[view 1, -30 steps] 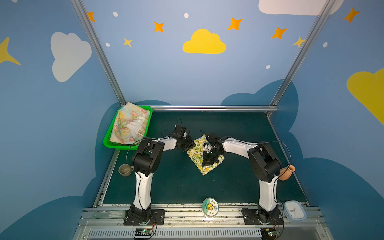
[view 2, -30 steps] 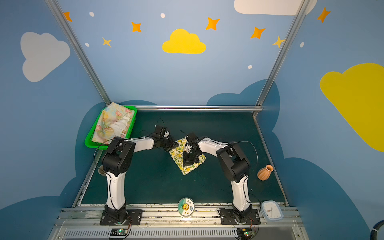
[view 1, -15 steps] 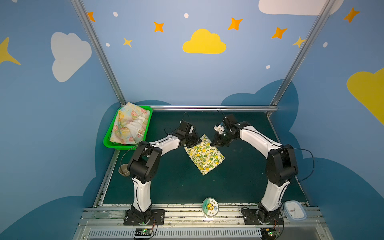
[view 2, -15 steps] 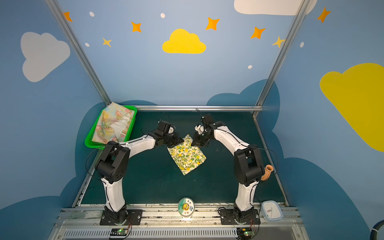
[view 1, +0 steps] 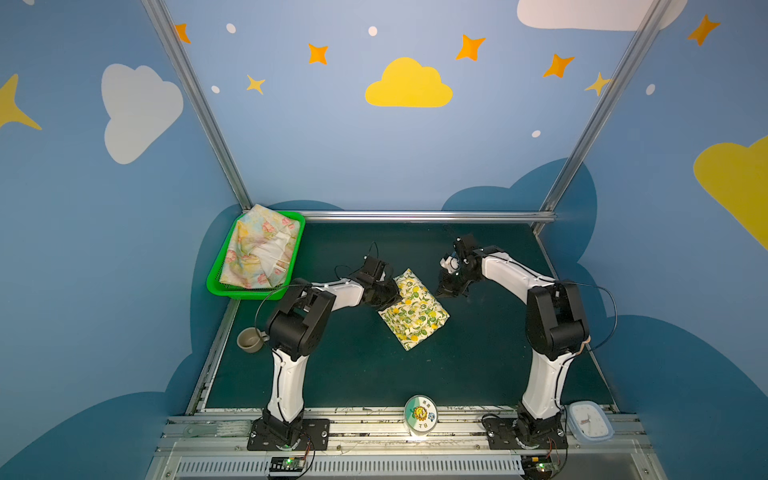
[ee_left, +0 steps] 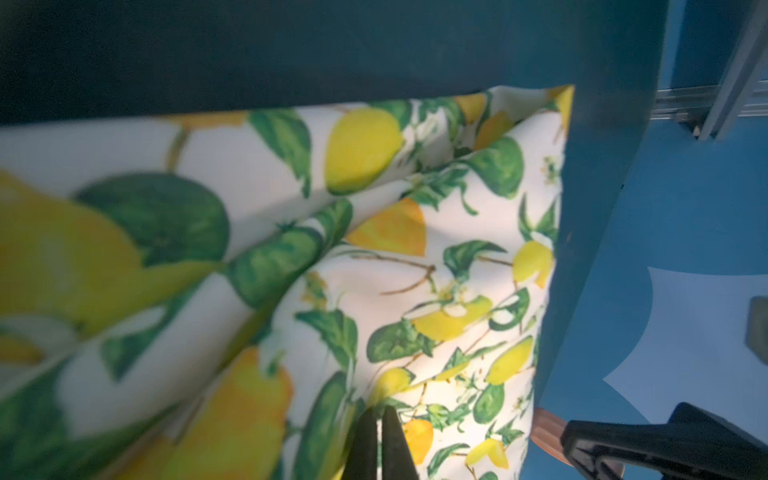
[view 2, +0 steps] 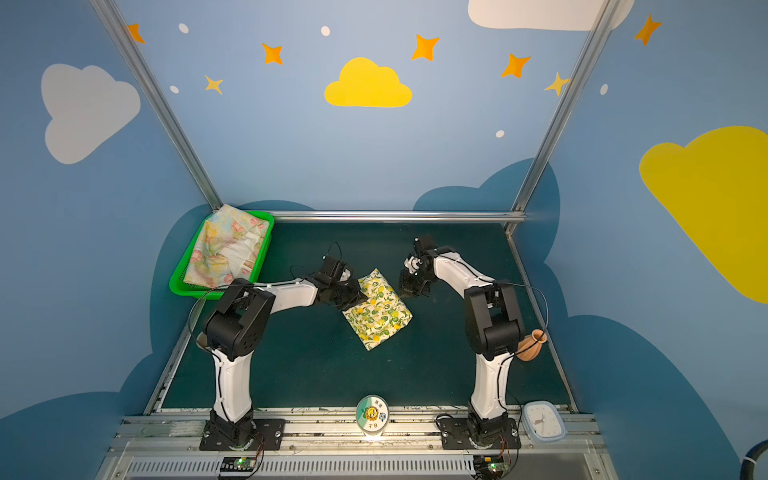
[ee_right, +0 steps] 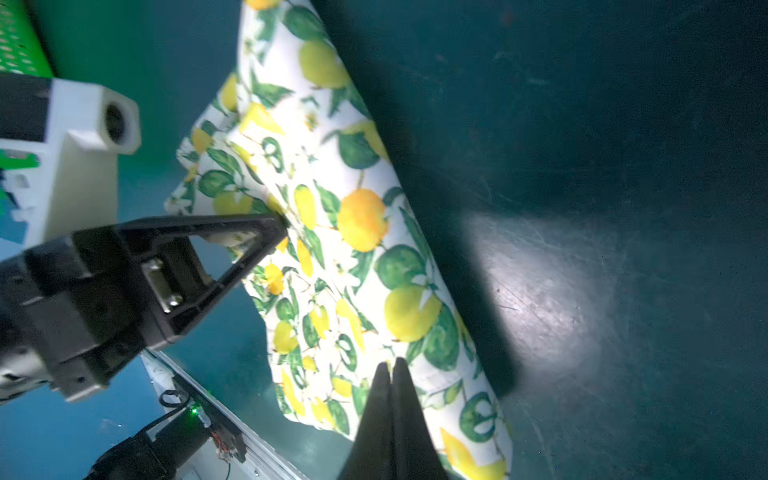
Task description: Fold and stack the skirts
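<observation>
The green table mat (view 1: 478,365) lay under both arms, and on it the job looked roughly half done. The green mesh basket (view 1: 216,286) sat well apart from the left gripper (view 1: 386,297), out past that arm's elbow on its outer side. The flowered skirt (view 1: 257,253) was heaped loosely in the basket, unfolded and not yet taken out. The lemon skirt (view 1: 415,316) lay between the two grippers as a flat, compact rectangle with layered edges in the wrist views, so its folding appeared finished or nearly so. The left gripper's jaws were together, with the tips touching the nearer edge of that skirt. Whether a layer of cloth was pinched between them could not be told. The right gripper (view 1: 446,289) was just beside the skirt's opposite edge, apart from the cloth, with its jaws pressed together and nothing held. As I judged it, what was left was perhaps a last tidy of the lemon skirt. After that the flowered skirt had to be fetched, spread and folded, then one laid on the other.
</observation>
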Available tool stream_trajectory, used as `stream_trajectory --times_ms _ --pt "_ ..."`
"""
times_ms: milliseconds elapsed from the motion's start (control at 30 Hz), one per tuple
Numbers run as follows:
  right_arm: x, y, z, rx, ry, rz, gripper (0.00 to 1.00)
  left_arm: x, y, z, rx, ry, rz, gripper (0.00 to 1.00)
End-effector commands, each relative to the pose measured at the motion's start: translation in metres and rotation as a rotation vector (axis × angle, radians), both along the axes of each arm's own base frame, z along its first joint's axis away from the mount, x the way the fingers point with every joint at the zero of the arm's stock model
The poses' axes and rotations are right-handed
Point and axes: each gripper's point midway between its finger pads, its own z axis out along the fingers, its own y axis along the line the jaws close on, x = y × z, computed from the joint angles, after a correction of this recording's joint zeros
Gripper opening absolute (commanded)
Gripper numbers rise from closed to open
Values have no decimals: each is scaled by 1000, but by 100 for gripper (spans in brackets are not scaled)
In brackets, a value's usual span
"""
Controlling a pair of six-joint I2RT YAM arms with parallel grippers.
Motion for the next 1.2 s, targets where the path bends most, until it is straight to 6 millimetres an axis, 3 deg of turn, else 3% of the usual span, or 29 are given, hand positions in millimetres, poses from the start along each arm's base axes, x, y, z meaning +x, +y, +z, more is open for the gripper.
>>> stream_trajectory --times_ms 0,333,400,500,633,800,933,1167 --pt "-9 -3 -19 -24 33 1 0 4 4 -15 27 27 30 8" --pt "-65 14 -64 -97 143 17 0 24 3 -32 102 34 -34 8" --pt "-77 26 -66 -94 147 24 0 32 2 -28 108 8 -55 8" --pt "-85 46 -61 -89 127 29 0 48 -2 -7 91 -70 -77 8" --pt "-75 69 -34 -22 63 33 0 60 -6 36 28 -168 -83 9" --pt "-52 68 13 40 -16 51 0 48 -7 85 -64 -223 -64 10" --pt "-26 62 39 98 -54 63 0 27 2 91 -68 -183 -32 10" --pt "22 50 40 98 -97 49 0 -19 2 55 -76 -62 3 9"
